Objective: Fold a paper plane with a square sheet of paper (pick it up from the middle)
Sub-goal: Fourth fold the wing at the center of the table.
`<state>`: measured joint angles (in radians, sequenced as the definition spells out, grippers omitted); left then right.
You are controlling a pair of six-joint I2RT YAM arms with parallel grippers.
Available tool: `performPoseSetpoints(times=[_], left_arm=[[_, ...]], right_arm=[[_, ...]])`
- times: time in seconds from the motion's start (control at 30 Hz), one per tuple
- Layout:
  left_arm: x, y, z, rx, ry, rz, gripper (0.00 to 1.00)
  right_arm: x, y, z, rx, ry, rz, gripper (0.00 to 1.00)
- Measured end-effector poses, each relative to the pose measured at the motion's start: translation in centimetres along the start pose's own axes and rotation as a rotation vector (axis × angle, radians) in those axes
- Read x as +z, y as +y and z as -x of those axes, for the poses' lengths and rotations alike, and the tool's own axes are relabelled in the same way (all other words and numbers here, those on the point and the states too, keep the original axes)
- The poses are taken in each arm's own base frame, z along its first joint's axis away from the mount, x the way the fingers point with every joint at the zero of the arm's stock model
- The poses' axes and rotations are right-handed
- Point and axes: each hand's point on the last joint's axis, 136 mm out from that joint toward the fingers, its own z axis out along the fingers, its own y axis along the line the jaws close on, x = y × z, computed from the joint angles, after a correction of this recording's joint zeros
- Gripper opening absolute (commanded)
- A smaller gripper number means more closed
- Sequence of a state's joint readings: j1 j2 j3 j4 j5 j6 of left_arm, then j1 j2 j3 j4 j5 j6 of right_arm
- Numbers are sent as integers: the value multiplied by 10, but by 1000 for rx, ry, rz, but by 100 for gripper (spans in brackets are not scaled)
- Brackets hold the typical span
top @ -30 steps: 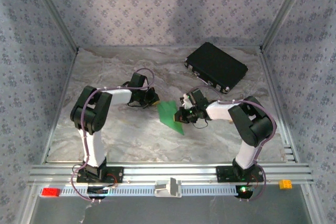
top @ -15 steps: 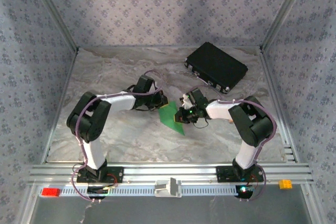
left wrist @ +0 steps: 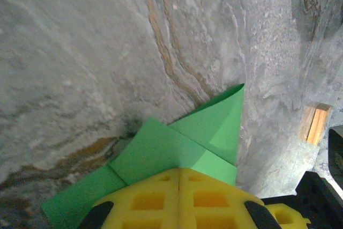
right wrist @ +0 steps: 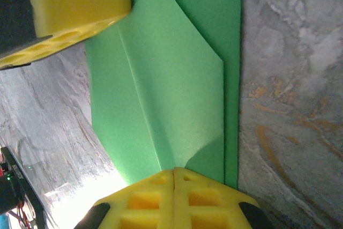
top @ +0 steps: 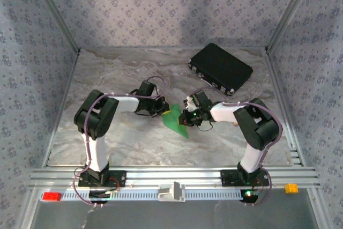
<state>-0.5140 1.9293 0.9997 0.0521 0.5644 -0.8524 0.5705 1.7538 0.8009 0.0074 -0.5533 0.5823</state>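
Roughly in the middle of the table, between the two arms, lies the green paper, already folded into a narrow pointed shape. From above, its long axis runs on a diagonal, from a broad end at the far left to a sharp tip at the near right, pointing towards the right arm's base. The black case sits well apart at the far right.

The left gripper is clenched, its yellow fingers pressed together with their tips on the broad far-left end of the paper. In its own wrist view folded flaps spread out ahead of it. The right gripper is clenched too, tips on the paper's right edge along a straight fold. Whether either one actually pinches the paper cannot be told.

A second ago the left gripper hung just clear of the paper to its far left. Since then it has moved in onto the paper's edge. The right gripper and the paper have kept their places.
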Motion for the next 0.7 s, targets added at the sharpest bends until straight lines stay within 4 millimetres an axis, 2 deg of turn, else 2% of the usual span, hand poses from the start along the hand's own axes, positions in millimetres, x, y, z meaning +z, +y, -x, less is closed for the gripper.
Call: performPoseSetpoints(times=[0.27,0.47,0.57,0.7], left_arm=[[-10,10,26,-26,-37,41,0],[-15,12,32,-28,-69,62,0],[-25,4,36,-13,-103,68,3],[-37,-23,34,42,-141,37,4]], right_arm=[[0,0,0,0,0,0,2],[0,0,0,0,1,0,2],[0,0,0,0,1,0,2],[0,0,0,0,1,0,2]])
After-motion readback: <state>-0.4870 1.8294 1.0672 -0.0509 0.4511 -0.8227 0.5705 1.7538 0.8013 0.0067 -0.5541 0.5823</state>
